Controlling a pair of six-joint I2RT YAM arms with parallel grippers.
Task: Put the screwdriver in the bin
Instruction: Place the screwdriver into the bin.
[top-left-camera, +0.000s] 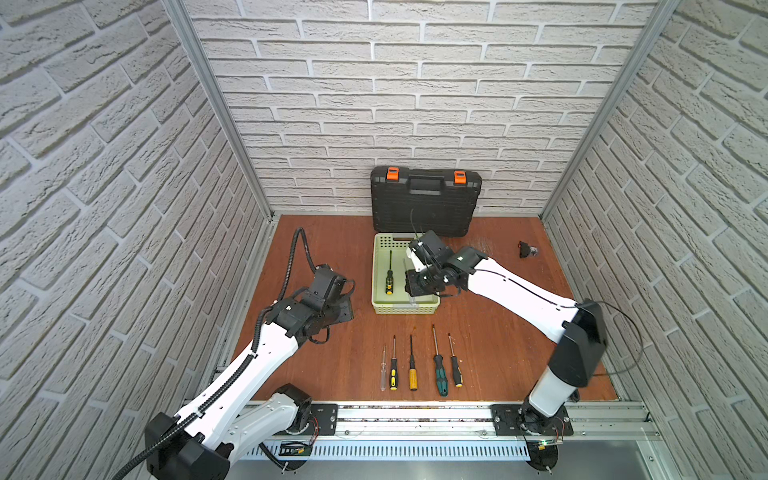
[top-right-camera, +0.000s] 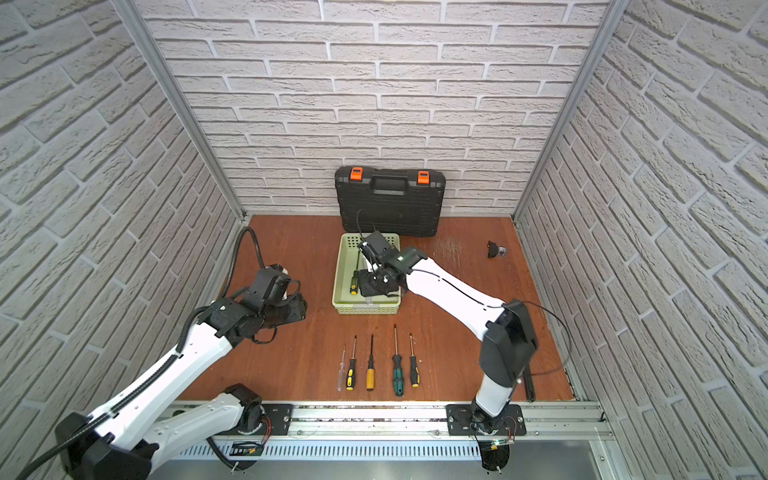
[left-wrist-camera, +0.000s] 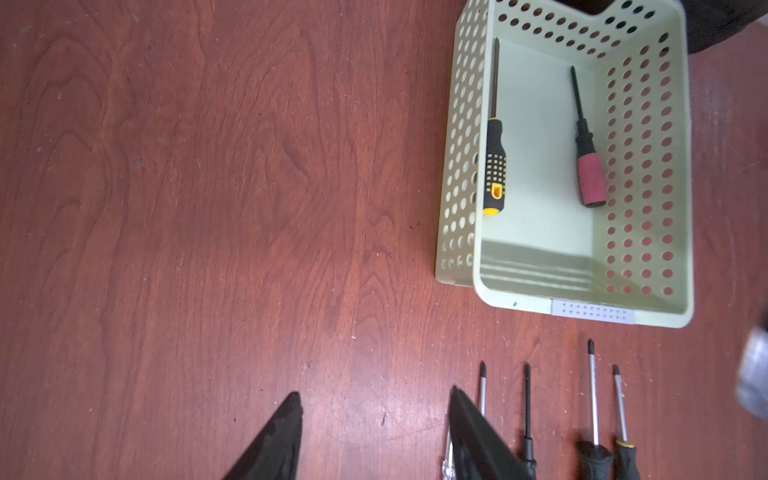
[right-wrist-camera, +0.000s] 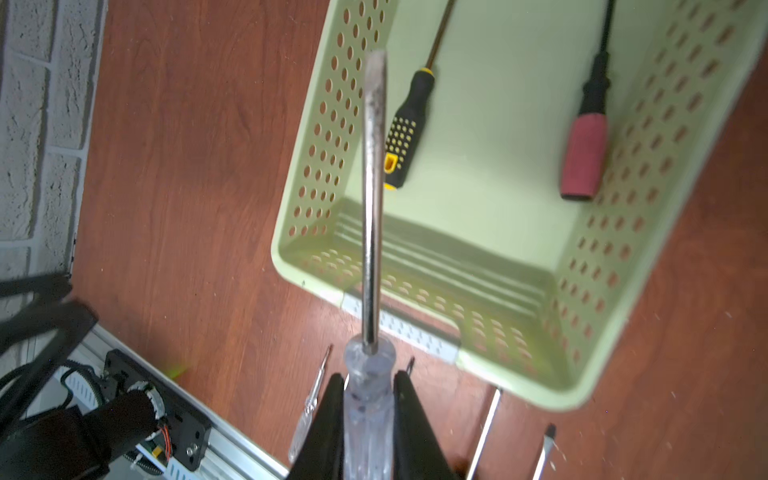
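My right pincer (right-wrist-camera: 368, 384) pinches the clear-handled steel screwdriver (right-wrist-camera: 371, 187) above the pale green perforated plastic bin (right-wrist-camera: 457, 266); next, I think, I must lower and release it inside.

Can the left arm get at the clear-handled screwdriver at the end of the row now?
Probably yes. The left pincer is open and empty, the clear-handled screwdriver lies uncovered at the row's nearest end, and the right arm is away over the bin.

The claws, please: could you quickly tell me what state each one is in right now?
Left claw: open, holding nothing.
Right claw: closed on the clear-handled screwdriver.
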